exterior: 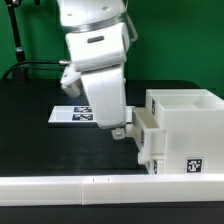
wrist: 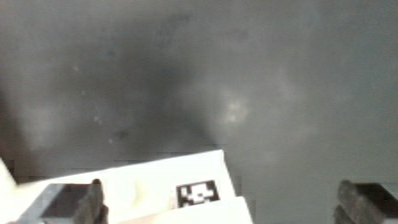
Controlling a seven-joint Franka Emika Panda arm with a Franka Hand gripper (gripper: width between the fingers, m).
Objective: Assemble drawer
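Pincer (exterior: 124,131) first: from the wrist view its two dark fingertips (wrist: 75,203) stand wide apart with nothing between them, only bare table and a white tagged corner.

On the exterior view's left of the drawer housing (exterior: 185,130) lies the marker board (exterior: 68,114), flat on the black table (exterior: 25,130). Next comes the arm, its hand low against the housing's left face, where a small tray (exterior: 146,137) sticks partway out of a slot. I cannot tell whether a finger touches it.

My guess is the tray is being seated. Pushing squarely along the slot, not downward, should keep it from jamming.

A low white rail (exterior: 100,184) runs along the front, so room to retreat lies up and toward the marker board.
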